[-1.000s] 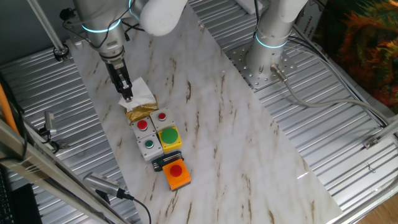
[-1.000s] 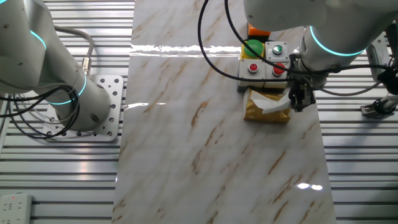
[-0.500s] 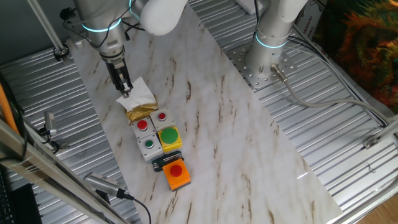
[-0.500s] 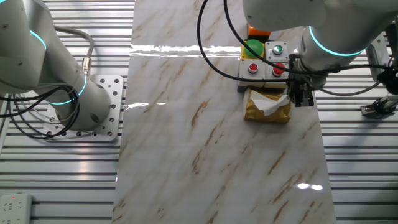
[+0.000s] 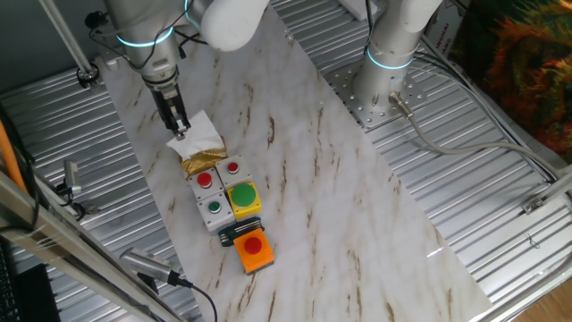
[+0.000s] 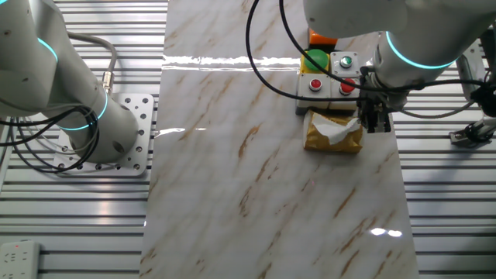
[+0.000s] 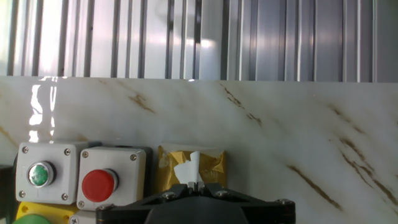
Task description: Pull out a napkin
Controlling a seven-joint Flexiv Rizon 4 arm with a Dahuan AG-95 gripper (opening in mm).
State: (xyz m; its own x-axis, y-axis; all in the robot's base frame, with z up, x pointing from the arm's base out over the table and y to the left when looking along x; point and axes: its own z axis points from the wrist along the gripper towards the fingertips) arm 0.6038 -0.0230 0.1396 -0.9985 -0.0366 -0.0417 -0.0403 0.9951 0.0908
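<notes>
napkin (image 7: 194,163) pinch in both fixed views

The surface (image 5: 295,179) looks like smooth, shiny marble with brown streaks, and ribbed shiny metal (image 5: 500,224) lies around it. Right under the black matt hand (image 6: 377,122) sits a shiny gold foil packet (image 6: 333,138) with a soft, creased white paper napkin (image 6: 341,129) on it. Just beside the hand are grey plastic button boxes (image 7: 81,180) with glossy red and green buttons.

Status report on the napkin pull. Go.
Gripper shut on napkin. Napkin partly out of gold packet. Button boxes beside packet, nothing blocking.
</notes>
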